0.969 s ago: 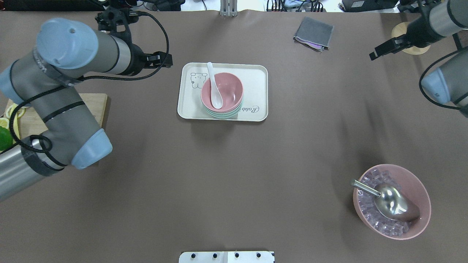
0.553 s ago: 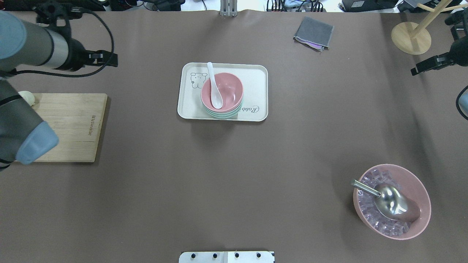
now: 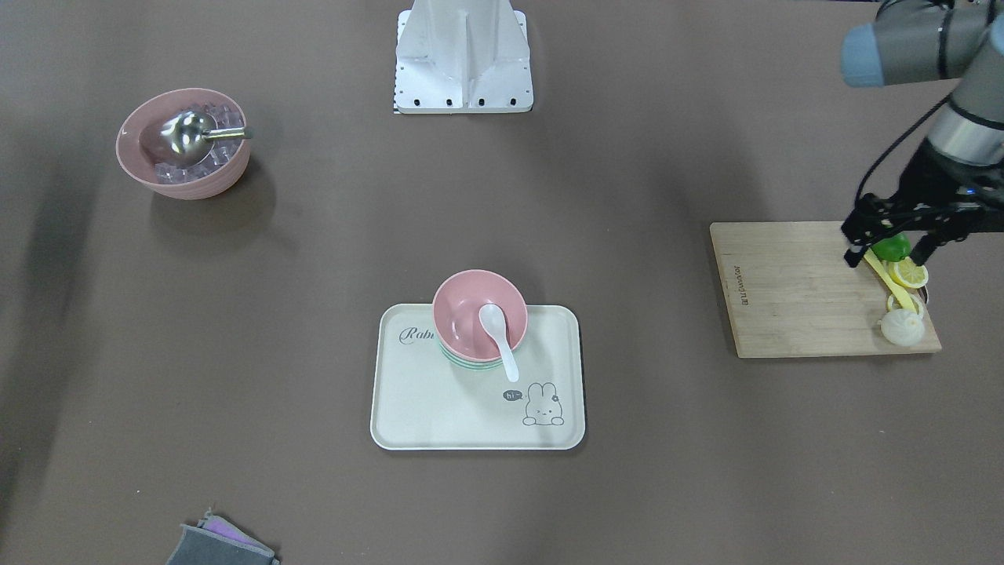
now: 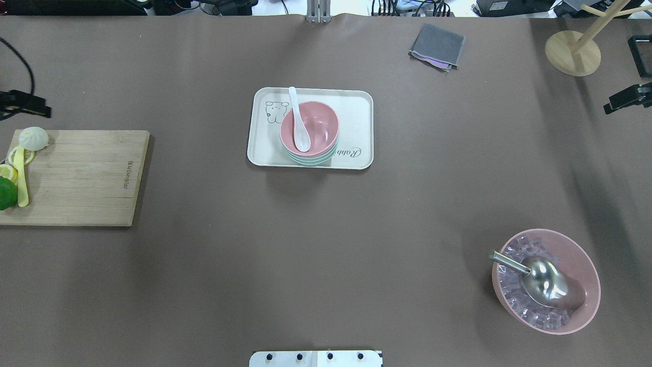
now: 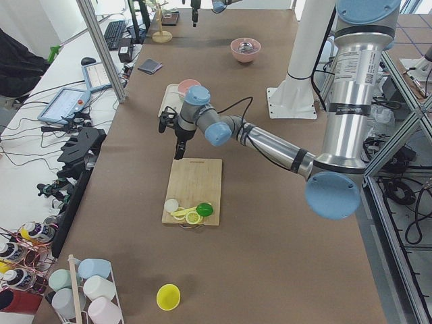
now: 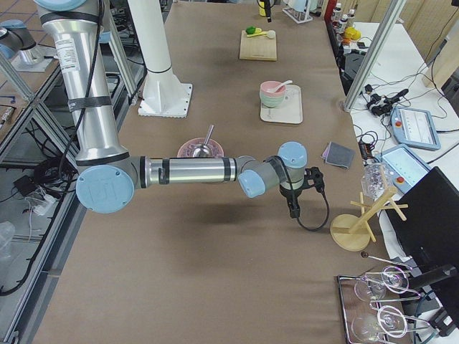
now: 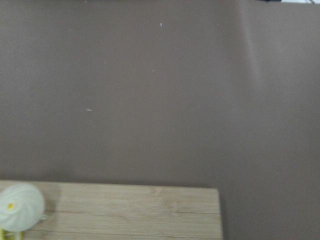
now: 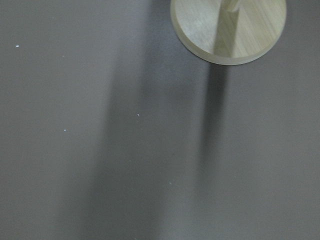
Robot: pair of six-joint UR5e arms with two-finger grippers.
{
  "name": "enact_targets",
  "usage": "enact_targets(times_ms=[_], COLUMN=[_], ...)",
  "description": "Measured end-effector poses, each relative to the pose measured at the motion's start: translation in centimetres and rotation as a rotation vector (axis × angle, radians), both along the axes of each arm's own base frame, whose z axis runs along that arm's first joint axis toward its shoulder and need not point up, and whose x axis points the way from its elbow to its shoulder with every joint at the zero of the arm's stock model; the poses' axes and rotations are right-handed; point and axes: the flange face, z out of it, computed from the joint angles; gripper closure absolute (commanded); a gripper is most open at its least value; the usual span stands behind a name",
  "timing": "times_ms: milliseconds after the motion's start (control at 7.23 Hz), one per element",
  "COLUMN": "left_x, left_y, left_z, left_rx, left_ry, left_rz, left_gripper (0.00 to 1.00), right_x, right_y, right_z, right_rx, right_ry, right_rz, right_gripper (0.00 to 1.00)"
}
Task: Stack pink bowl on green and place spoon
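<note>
The pink bowl [image 4: 309, 128] sits stacked on the green bowl [image 4: 310, 159] on the cream tray [image 4: 356, 112]. The white spoon [image 4: 299, 127] lies in the pink bowl with its handle over the far rim. The stack also shows in the front-facing view [image 3: 478, 312]. My left gripper [image 3: 886, 255] hangs open and empty over the wooden cutting board [image 3: 792, 290], far from the tray. My right gripper [image 4: 627, 74] is at the table's right edge, its fingers apart and empty, near the wooden stand [image 4: 571, 52].
The cutting board [image 4: 81, 176] holds a lime, lemon slices, a yellow utensil and a white bun [image 4: 33, 137]. A large pink bowl of ice with a metal scoop [image 4: 546, 280] stands front right. A grey cloth [image 4: 437, 46] lies at the back.
Both arms have pulled outward to the table's left and right edges, which uncovered the cutting board. The bowls, the spoon and the tray have not moved.
</note>
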Motion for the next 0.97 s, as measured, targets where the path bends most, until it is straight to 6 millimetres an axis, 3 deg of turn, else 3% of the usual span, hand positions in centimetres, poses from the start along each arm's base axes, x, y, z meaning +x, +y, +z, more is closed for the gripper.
enact_targets(times_ms=[277, 415, 692, 969], left_x=[-7.7, -9.6, -12.0, -13.3], left_y=[0.5, 1.3, 2.5, 2.9], left_z=[6.6, 9.0, 12.0, 13.1], left_rx=[-0.034, -0.077, -0.136, -0.157], left_ry=[-0.031, -0.008, 0.019, 0.026], left_rz=[0.013, 0.012, -0.009, -0.032], left_gripper=[0.02, 0.02, 0.02, 0.02], right_x=[2.3, 3.1, 4.5, 5.5], right_y=[-0.5, 0.4, 3.9, 6.4], right_z=[-2.7, -3.9, -4.0, -2.4], right_rx=[-0.116, -0.162, -0.22, -0.26], right_ry=[0.023, 0.028, 0.012, -0.013], right_rz=[-0.013, -0.01, -0.002, 0.005], right_gripper=[0.0, 0.0, 0.0, 0.0])
